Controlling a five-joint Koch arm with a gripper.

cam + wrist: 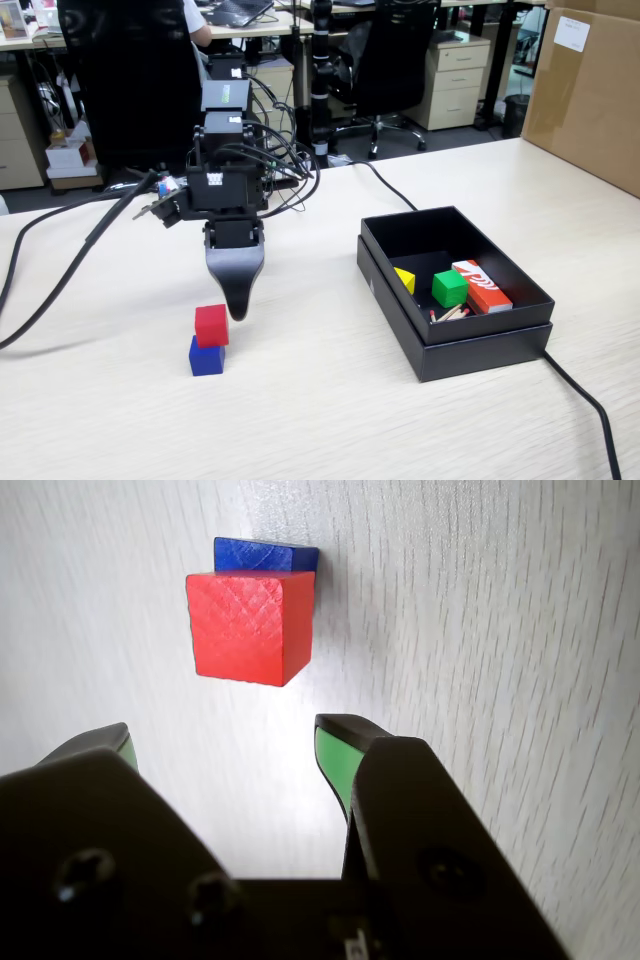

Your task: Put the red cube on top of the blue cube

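Red cube [248, 627] sits atop blue cube [265, 554], slightly offset. Gripper [225, 742] empty, its 2 fingers [334, 755] parted, stack just beyond the fingertips.

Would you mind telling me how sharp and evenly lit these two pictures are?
Fixed view: even room light, red cube and blue cube sharp, with a soft shadow on the table. Wrist view: bright glare on the table below the red cube; the open gripper is dark and soft.

The red cube [211, 325] sits atop the blue cube [206, 357], gripper [238, 308] just beside it.
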